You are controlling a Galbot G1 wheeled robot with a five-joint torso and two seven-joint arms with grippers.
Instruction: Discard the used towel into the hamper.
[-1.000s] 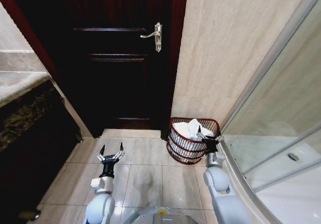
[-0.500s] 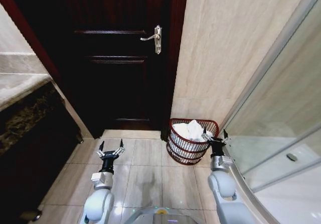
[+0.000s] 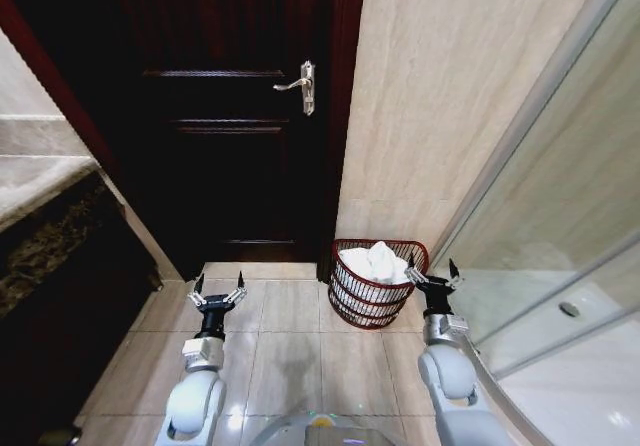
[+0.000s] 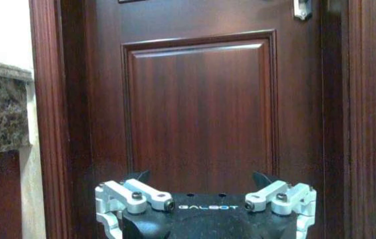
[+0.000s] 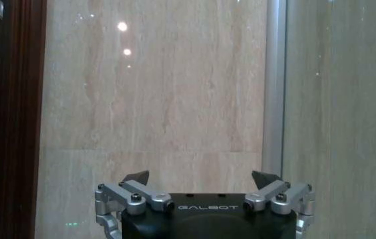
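Withdrawn from the hamper, right gripper is hanging released beside its rim; towel is lying inside; left gripper is spread over open floor.

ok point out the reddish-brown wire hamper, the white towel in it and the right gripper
reddish-brown wire hamper point(image 3: 352, 301), head view, front woven wall
white towel point(image 3: 372, 262), head view, top of the bundle
right gripper point(image 3: 434, 276), head view, midway between open fingertips

Overhead light is striking the beige wall, producing two small glare spots above the right gripper. The dark door beside that wall is staying dim. Straight edges are bowing toward the head view's borders.
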